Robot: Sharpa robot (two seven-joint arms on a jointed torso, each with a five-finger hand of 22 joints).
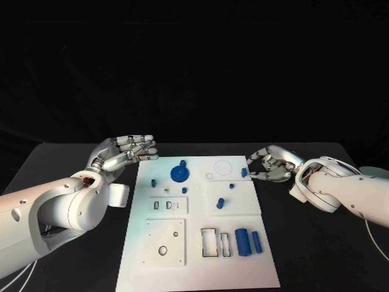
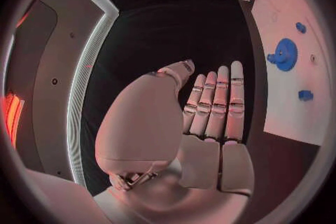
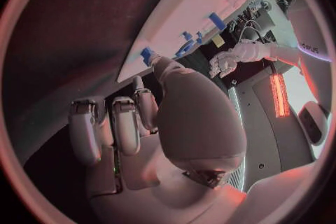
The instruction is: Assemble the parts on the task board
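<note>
White task board [image 1: 203,255] lies mid-bench on the black bench [image 1: 317,255], between the two hands. Left hand [image 1: 124,153] hovers just beside the board's far left corner, fingers extended side by side, slightly bent, holding nothing. Nearest it on the board: a blue gear-like disc [image 1: 179,174], with small blue pegs [image 1: 153,182] close by. Right hand [image 1: 271,164] sits at the board's far right edge, fingers curled in; a thumb tip touches a small blue part [image 1: 245,172] at that edge, but whether it is pinched I cannot tell. Two blue cylinders [image 1: 248,241] lie well apart from both hands, at the board's near end.
</note>
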